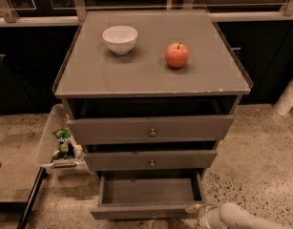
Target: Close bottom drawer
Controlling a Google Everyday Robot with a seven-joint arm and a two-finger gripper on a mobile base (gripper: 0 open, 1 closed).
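The bottom drawer [151, 192] of the grey cabinet is pulled out, its shallow box open and empty. Its slim front panel [136, 212] runs along the lower edge of the camera view; its knob is barely visible at the frame edge. My gripper [196, 210] is at the right end of that front panel, at the drawer's front right corner, with the white arm [241, 218] reaching in from the bottom right. The fingertips are close against the panel.
The middle drawer [151, 160] and top drawer [151, 129] are slightly ajar. A white bowl [120, 38] and a red apple [177, 55] sit on the cabinet top [88, 75]. A clear bin [53, 142] with snack packets stands left. A white post [288, 97] stands right.
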